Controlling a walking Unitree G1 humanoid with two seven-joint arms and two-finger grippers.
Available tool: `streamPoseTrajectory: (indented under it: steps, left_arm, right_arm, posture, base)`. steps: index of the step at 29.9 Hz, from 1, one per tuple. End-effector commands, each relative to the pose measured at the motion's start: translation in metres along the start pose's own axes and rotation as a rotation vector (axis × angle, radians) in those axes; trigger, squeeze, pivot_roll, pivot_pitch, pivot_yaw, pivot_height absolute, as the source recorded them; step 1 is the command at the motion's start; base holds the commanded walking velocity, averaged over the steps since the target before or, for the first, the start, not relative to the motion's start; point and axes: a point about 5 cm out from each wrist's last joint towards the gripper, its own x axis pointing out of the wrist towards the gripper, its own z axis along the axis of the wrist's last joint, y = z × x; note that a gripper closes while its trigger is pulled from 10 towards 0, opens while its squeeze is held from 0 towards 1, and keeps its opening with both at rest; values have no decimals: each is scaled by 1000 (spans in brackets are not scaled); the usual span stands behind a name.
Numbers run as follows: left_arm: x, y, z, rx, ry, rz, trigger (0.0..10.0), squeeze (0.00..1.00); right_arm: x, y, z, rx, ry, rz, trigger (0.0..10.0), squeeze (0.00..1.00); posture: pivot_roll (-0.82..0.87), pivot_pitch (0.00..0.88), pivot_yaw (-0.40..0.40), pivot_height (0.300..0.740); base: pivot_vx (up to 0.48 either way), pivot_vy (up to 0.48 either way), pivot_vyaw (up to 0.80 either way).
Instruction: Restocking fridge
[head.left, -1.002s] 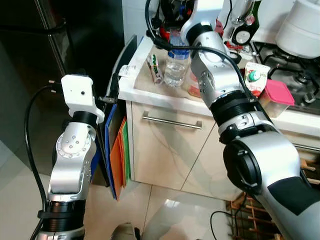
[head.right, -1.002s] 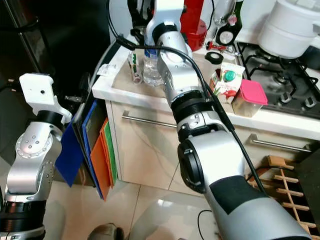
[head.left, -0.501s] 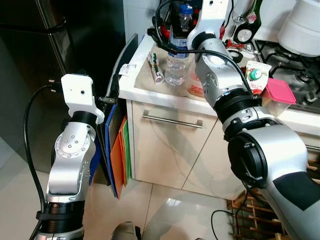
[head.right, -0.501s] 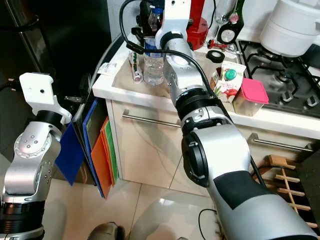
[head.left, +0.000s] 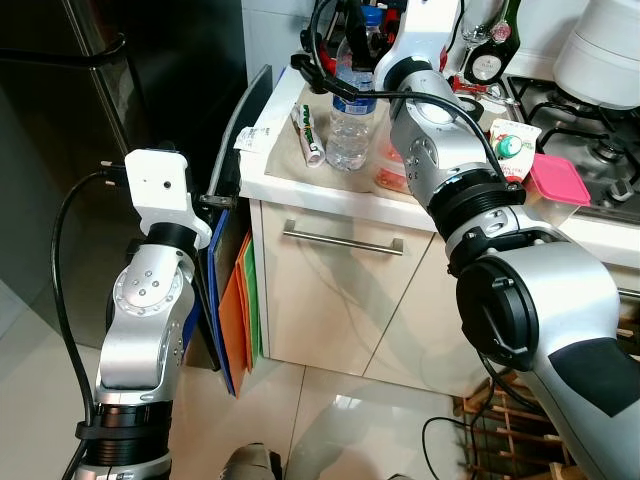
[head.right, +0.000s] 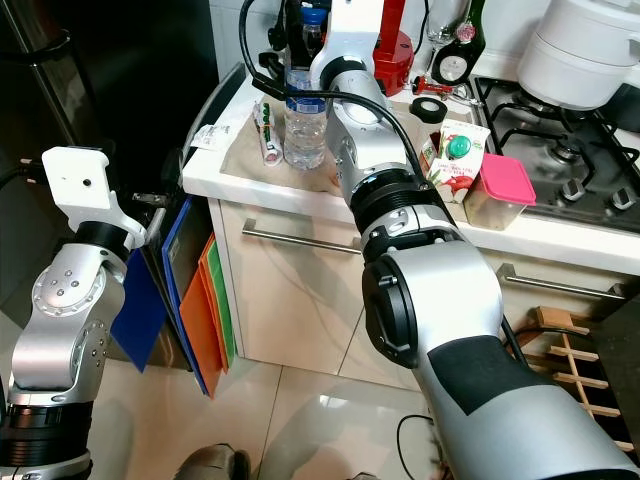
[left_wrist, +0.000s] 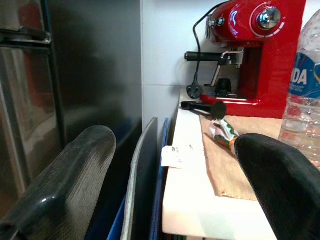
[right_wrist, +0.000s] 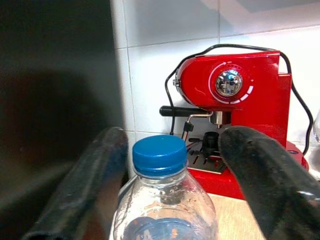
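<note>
A clear water bottle (head.left: 350, 125) with a blue cap (right_wrist: 160, 154) and a blue label stands upright on a brown mat on the counter. My right gripper (right_wrist: 172, 136) is up at the bottle's neck and open. One black finger (right_wrist: 97, 175) stands on each side of the cap, with a gap on both sides. The dark fridge (head.left: 150, 70) is at the left, door closed, with its steel handle (head.left: 88, 40). My left gripper (left_wrist: 170, 165) is open and holds nothing. It points along the gap between fridge and counter.
On the counter are a tube (head.left: 311, 140), a green-capped juice carton (head.left: 508, 155), a pink-lidded box (head.left: 556, 184), a red espresso machine (head.right: 390, 40) and a gas hob (head.right: 575, 140) with a white pot (head.right: 590, 50). Coloured trays (head.left: 236, 295) lean between fridge and cupboard.
My right wrist has come down and tipped back, so the bottle's blue cap now shows between the fingers. The bottle has stayed on the counter. The left arm has not moved.
</note>
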Motion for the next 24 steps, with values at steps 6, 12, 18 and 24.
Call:
streamPoseTrajectory:
  steps: [6,12,18,24]
  left_arm:
    - [3,-2,-2,-5,16,-13,10000,0]
    - [3,-3,-4,-10,25,-16,10000,0]
    - [5,-3,-5,-9,30,-18,10000,0]
    - [4,-4,-5,-3,32,-25,10000,0]
  right_arm:
    - [1,1,2,22,-3,13,0,0]
    - [0,4,-3,33,14,32,0,0]
    - [-1,6,-3,41,-1,49,0,0]
    - [-2,5,-3,44,-13,51,0,0]
  posture:
    - [234,43,-41,732]
    - [227,45,-38,732]
    - [223,44,-34,732]
    - [221,41,-30,732]
  base:
    - [0,0,0]
    - [0,0,0]
    - [0,0,0]
    - [0,0,0]
